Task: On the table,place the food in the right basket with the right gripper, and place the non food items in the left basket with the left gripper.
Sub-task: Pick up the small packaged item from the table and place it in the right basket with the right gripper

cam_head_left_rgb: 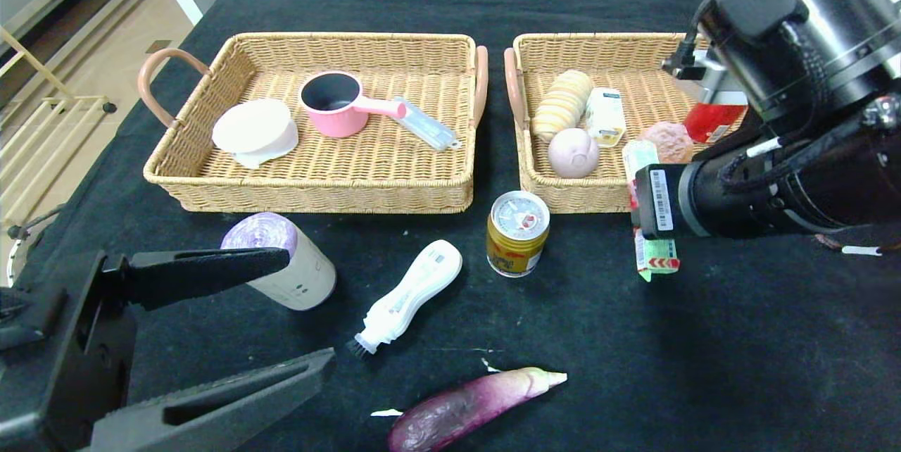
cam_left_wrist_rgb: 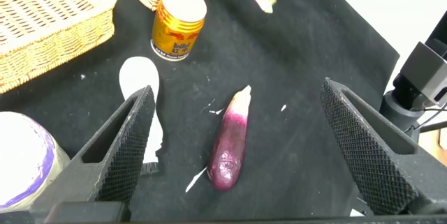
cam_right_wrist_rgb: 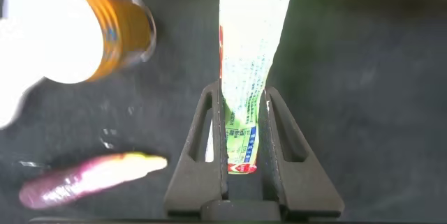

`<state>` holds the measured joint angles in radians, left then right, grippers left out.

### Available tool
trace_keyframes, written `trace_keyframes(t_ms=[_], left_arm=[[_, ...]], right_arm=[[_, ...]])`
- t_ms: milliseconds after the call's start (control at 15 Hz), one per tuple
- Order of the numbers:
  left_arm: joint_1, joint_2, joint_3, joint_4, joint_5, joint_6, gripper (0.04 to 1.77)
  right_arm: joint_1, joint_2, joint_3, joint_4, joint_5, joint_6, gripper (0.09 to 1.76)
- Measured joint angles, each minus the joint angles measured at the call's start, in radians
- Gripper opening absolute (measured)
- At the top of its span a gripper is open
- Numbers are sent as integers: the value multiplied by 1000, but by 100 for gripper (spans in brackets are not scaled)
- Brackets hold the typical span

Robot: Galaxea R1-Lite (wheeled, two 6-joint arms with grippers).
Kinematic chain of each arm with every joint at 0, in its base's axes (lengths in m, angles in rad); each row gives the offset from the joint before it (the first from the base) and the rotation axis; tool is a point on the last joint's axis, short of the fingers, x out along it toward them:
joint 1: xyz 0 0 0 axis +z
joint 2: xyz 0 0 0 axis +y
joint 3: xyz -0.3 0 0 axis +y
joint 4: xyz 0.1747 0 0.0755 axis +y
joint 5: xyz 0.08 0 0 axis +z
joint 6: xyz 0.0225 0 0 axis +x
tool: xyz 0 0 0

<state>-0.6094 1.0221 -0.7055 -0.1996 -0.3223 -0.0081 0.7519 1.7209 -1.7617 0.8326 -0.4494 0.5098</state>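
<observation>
So the right gripper (cam_right_wrist_rgb: 241,130) has its two fingers pinched tight on the slim green stick pack (cam_right_wrist_rgb: 250,63), holding it by one end; the pack sticks straight out from the jaws. Taking the short gold can (cam_head_left_rgb: 517,232) as the landmark: the stick pack hangs off to the can's right, at the front edge of the right basket (cam_head_left_rgb: 563,198), and the can itself stands upright on the table (cam_head_left_rgb: 739,339) just in front of that basket's near left corner.

The left gripper (cam_head_left_rgb: 232,325) is spread wide with nothing between its fingers, hovering well to the can's left and nearer the robot. The beige roll with the purple top (cam_head_left_rgb: 285,262) lies left of the can, right by the gripper's upper finger. The white brush (cam_head_left_rgb: 408,297) lies between roll and can, bristles pointing toward the robot. The purple eggplant (cam_head_left_rgb: 471,406) lies in front of the can, close to the table's near edge.

Behind the can and to its left is the left basket (cam_head_left_rgb: 310,191), holding a pink saucepan (cam_head_left_rgb: 338,105), a white round thing (cam_head_left_rgb: 253,129) and a pale flat item (cam_head_left_rgb: 426,124). In the right basket there's a ridged bread-like roll (cam_head_left_rgb: 563,103), a pale potato (cam_head_left_rgb: 573,152), a small yellow-white pack (cam_head_left_rgb: 605,116), a pinkish lump (cam_head_left_rgb: 667,139) and something red (cam_head_left_rgb: 712,121) partly hidden by the arm
</observation>
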Motion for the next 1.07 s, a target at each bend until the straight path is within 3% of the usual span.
trace_keyframes(t_ms=[400, 667, 1067], left_arm=[[23, -2, 2, -21, -1, 1, 172], [28, 2, 6, -21, 0, 0, 172], [28, 1, 6, -21, -1, 5, 172]], right_arm=[[-76, 34, -177, -26, -2, -176, 36], [-144, 83, -200, -234, 0, -293, 36], [-217, 173, -202, -422, 0, -356, 36]])
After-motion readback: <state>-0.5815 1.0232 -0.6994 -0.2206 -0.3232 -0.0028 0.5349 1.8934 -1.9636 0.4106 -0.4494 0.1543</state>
